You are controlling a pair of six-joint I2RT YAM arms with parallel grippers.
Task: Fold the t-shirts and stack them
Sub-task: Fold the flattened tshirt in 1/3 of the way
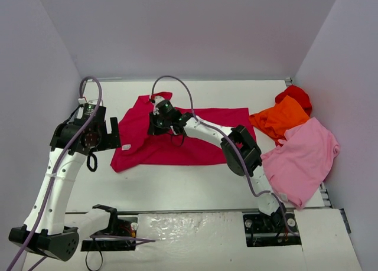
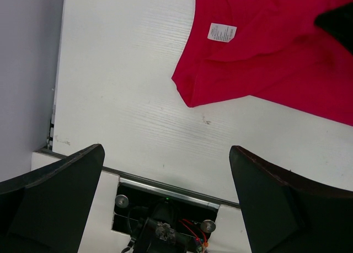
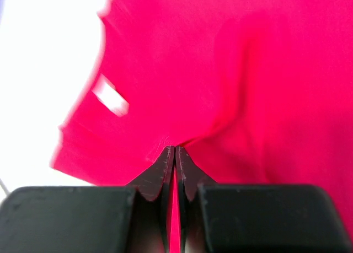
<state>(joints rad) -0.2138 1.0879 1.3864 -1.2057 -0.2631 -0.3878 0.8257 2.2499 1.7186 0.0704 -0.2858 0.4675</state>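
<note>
White table [image 1: 177, 188]; crimson t-shirt [image 1: 177, 156]; orange t-shirt [image 1: 280, 120]; pink t-shirt [image 1: 301, 156]; red t-shirt [image 1: 295, 95]

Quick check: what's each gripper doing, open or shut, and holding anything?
Left gripper: open, holding nothing.
Right gripper: shut, pinching a fold of the crimson shirt.

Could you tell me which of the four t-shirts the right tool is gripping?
The crimson t-shirt, spread mid-table; the right tool is shut on its cloth. The orange one, light pink one and bright red one lie at the right.
</note>
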